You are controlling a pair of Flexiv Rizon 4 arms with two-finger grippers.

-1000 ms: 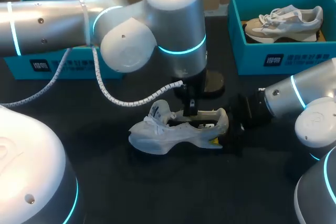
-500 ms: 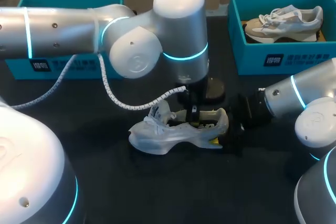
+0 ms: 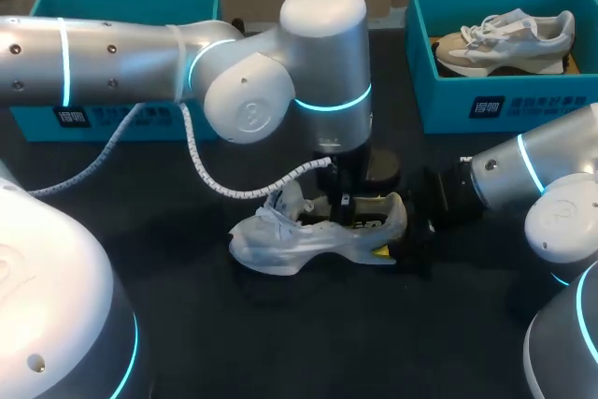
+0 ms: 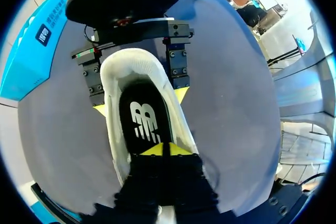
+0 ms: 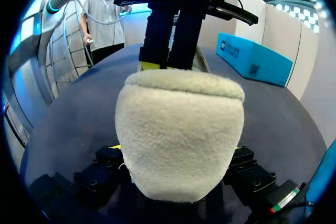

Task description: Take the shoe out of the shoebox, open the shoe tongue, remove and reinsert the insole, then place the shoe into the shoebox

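Note:
A white shoe (image 3: pixel 299 235) lies on the dark table, toe to the left. My left gripper (image 3: pixel 344 206) reaches straight down into its opening. In the left wrist view its yellow tips (image 4: pixel 163 149) stand together, shut, at the black insole (image 4: pixel 143 121) that lies flat inside the shoe (image 4: pixel 118 72); I cannot tell whether they pinch the insole. My right gripper (image 3: pixel 405 231) is shut on the heel from the right, one finger on each side (image 4: pixel 181 94). In the right wrist view the fuzzy heel (image 5: pixel 181 129) fills the space between its fingers, with the left gripper's fingers (image 5: pixel 168 40) beyond.
A teal shoebox (image 3: pixel 486 105) at the back right holds a second, beige-and-white shoe (image 3: pixel 505 39). Another teal box (image 3: pixel 112 119) stands at the back left, mostly behind my left arm.
My left arm has swung slightly to the right and its gripper has sunk a little deeper into the shoe. The shoe and my right arm have not moved.

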